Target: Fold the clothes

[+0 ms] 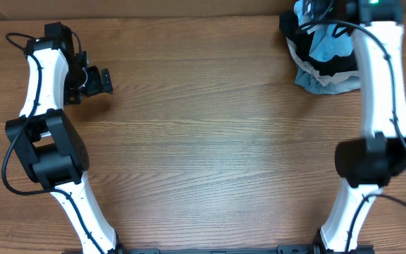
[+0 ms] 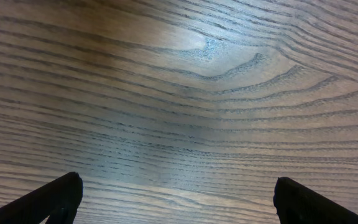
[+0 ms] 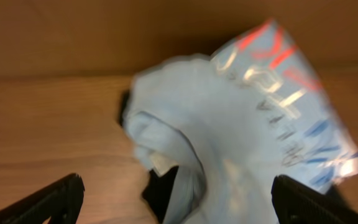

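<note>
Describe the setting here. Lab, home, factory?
Probably a robotics lab bench, not a home. A left arm and a right arm rise from the near edge of a bare wood-grain table. A light-blue T-shirt is heaped with a black garment in the far corner.

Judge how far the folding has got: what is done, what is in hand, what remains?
Done: nothing folded; the blue T-shirt lies crumpled on a heap of clothes at the far right corner of the table. In hand: nothing gripped; the right gripper is open over the shirt, the left gripper open above bare table. Left: spreading and folding it.
</note>
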`<state>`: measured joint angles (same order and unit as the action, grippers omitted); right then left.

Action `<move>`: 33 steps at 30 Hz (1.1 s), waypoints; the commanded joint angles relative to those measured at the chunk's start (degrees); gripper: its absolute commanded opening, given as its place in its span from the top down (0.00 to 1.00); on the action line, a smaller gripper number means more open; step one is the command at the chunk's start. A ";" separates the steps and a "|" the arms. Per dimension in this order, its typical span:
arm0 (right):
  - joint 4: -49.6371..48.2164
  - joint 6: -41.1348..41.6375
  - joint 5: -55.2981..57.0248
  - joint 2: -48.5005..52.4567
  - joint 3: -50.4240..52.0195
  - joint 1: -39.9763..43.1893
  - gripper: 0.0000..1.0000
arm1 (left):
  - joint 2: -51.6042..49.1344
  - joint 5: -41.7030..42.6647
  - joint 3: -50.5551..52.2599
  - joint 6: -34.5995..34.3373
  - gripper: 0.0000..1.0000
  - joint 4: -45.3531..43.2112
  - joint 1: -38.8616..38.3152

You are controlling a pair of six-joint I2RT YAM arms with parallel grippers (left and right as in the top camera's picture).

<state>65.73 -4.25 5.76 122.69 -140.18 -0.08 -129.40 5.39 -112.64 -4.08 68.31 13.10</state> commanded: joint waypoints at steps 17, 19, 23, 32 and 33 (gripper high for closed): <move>17.79 1.33 -12.52 -30.29 -8.07 0.07 0.00 | -0.61 0.42 0.09 0.68 0.00 0.00 -0.44; 18.43 1.33 -13.46 -32.81 -8.07 0.07 0.00 | -0.61 0.42 0.09 0.68 0.00 0.00 -0.44; 21.33 1.33 -15.06 -37.00 -8.07 0.09 0.00 | -0.61 0.42 0.09 0.68 0.00 0.00 -0.44; 30.91 1.31 -25.00 -40.72 -7.98 0.09 0.00 | -0.61 0.42 0.11 0.68 0.00 0.00 -0.48; 31.04 1.31 -24.98 -40.72 -7.98 0.09 0.00 | -0.61 0.42 0.09 0.68 0.00 -0.02 -0.48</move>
<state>96.90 -3.16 -15.00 80.53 -148.16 -0.10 -129.40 5.39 -112.64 -4.08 68.31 13.10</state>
